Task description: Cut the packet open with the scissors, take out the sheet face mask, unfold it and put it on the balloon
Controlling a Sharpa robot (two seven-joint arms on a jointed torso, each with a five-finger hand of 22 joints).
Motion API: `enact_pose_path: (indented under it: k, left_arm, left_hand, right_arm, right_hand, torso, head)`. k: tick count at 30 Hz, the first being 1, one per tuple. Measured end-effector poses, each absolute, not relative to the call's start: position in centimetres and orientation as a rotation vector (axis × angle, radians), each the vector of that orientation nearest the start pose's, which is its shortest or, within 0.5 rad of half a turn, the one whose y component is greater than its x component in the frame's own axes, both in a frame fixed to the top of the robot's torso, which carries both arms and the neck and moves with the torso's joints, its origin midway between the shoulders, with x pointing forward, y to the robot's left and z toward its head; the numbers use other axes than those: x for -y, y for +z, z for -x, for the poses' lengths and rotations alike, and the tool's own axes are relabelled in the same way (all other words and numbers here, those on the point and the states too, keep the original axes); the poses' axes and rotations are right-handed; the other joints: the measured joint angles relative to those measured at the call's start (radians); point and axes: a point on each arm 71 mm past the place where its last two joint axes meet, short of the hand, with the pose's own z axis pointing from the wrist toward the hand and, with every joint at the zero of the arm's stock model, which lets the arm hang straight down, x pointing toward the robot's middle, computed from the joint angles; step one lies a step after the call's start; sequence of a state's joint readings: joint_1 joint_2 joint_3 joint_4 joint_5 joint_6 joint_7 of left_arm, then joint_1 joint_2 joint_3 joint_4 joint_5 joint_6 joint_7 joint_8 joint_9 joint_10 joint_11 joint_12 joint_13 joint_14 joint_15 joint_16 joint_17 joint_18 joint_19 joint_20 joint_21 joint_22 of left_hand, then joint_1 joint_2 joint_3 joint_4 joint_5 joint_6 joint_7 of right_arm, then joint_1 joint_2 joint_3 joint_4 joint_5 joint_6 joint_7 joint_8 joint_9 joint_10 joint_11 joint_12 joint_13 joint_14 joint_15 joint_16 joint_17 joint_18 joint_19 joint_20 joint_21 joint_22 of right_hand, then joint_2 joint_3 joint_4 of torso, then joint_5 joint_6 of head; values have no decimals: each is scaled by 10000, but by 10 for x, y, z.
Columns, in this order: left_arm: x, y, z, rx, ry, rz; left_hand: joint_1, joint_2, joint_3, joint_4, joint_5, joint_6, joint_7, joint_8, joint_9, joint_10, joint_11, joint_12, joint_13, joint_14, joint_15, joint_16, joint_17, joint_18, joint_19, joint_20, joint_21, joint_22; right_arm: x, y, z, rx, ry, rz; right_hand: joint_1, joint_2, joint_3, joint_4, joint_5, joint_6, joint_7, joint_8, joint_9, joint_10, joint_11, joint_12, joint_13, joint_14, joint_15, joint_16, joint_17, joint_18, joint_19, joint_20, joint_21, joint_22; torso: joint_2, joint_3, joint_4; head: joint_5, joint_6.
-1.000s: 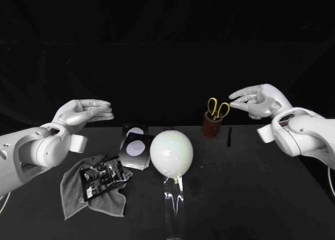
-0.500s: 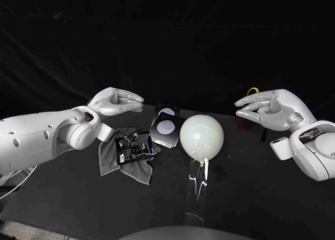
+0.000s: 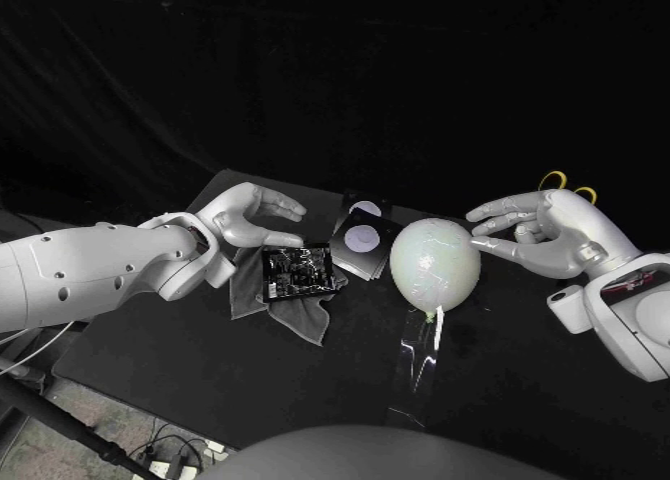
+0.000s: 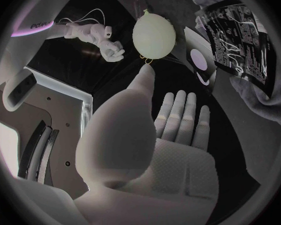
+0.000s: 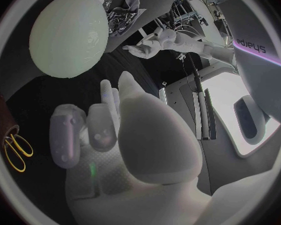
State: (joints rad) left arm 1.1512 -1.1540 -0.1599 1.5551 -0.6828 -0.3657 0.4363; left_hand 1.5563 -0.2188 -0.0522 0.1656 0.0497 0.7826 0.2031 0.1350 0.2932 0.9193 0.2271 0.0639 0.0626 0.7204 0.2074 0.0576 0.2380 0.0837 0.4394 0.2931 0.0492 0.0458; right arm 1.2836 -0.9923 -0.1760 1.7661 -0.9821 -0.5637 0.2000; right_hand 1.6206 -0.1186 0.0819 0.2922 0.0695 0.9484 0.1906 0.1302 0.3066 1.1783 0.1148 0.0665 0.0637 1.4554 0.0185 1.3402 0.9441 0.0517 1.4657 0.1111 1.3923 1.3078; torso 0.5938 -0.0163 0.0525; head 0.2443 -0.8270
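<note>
My left hand (image 3: 249, 215) held nothing, its fingers (image 4: 178, 115) straight and apart. The packet (image 3: 296, 272) lay just below the fingertips on a grey cloth (image 3: 292, 312). My right hand (image 3: 549, 230) was also empty, fingers loosely curved and apart. The balloon (image 3: 435, 265) stood just beside them, between my 2 hands, and the scissors (image 3: 563, 182) stood behind that hand.

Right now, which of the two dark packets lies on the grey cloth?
The black printed packet by the left hand; the packet with a pale round patch sits nearer the balloon.
</note>
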Motion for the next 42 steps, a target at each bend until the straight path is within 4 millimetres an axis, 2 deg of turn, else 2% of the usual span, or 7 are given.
enact_pose_path:
  k: [2, 3, 5, 9, 13, 31, 42]
  left_arm:
    - [-339, -225, -429, -15882, -10147, 4366]
    - [-339, -227, -428, -15886, -10022, 4238]
    - [-338, -231, -425, -15897, -9592, 3817]
    - [-334, -241, -421, -15990, -8882, 3084]
    - [-328, -251, -417, -16208, -8284, 2515]
    - [-302, -278, -419, -16952, -7012, 1639]
    - [-297, -288, -425, -17455, -6373, 1465]
  left_hand:
    - [346, -144, -532, 575, 0, -215, -31, -80, -86, -228, 46, 1, -5, -509, 59, 0, -167, -15, -224, 3, -37, -22]
    - [714, -313, -946, 1099, 0, -412, -55, -144, -148, -527, 82, 0, -4, -870, 107, 0, -289, -160, -370, 5, -38, -23]
    - [873, -497, -1328, 1306, 0, -678, -103, -215, -246, -1230, 59, -67, -48, -1475, 131, -68, -484, -156, -631, 18, -40, -47]
    - [742, -734, -1554, 1365, 0, -1016, -157, -299, -364, -1991, -106, -67, -77, -2187, -32, -69, -711, -156, -1044, 6, -87, -88]
    - [610, -866, -1626, 1363, 0, -1113, -189, -312, -400, -2207, -215, -67, -80, -2388, -150, -69, -787, -156, -1108, 0, -87, -91]
    - [225, -867, -1684, 1364, 0, -1191, -195, -312, -428, -2394, -215, -66, -79, -2494, -183, -69, -827, -155, -1107, 0, -86, -79]
    - [225, -867, -1700, 1348, 0, -1780, -284, -441, -614, -3316, -287, -127, -134, -3042, -267, -114, -995, -154, -1179, -73, -85, -80]
  right_arm:
    - [201, -159, -429, -14950, 10837, -1175]
    - [199, -159, -428, -14957, 10836, -1075]
    - [195, -159, -426, -14957, 10840, -863]
    - [192, -159, -423, -14928, 10801, -597]
    - [191, -159, -422, -14871, 10749, -438]
    - [190, -157, -418, -14826, 10747, -353]
    - [191, -157, -416, -14876, 10740, -456]
  right_hand:
    - [-37, -37, -32, -32, -26, -193, 90, -112, -39, -376, 105, -32, -25, -18, 127, 0, -56, 0, 12, 85, -126, -2]
    - [-37, -37, -42, -42, -26, -210, 106, -129, -43, -423, 118, -32, -25, -31, 140, 0, -69, 0, 20, 94, -139, -2]
    - [-37, -37, -52, -105, -25, -363, 187, -235, -74, -764, 206, -32, -25, -96, 205, 0, -167, 1, 4, 187, -258, -5]
    - [-37, -37, -85, -139, -25, -410, 232, -302, -84, -976, 283, -32, -25, -137, 247, -122, -426, 1, 5, 220, -527, -5]
    - [-40, -39, -86, -139, -25, -412, 233, -302, -88, -977, 281, -32, -25, -138, 247, -139, -475, 1, -29, 255, -526, -4]
    - [-76, -76, -59, -166, -25, -427, 217, -302, -80, -938, 245, -32, -1, -174, 282, -213, -478, 0, 3, 293, -544, 3]
    - [-75, -76, -59, -165, -24, -422, 210, -302, -80, -937, 247, -32, 8, -175, 282, -214, -478, -1, -13, 309, -545, -6]
  torso:
    - [-12, 0, 7]
    - [-16, 0, 11]
    - [-24, 0, 12]
    - [-25, 6, 7]
    - [-29, 8, 1]
    - [-35, 13, 9]
    - [-50, 23, 0]
  head:
    - [49, -6]
    - [64, -12]
    - [120, -19]
    - [205, -11]
    - [239, -5]
    - [173, 38]
    - [129, -37]
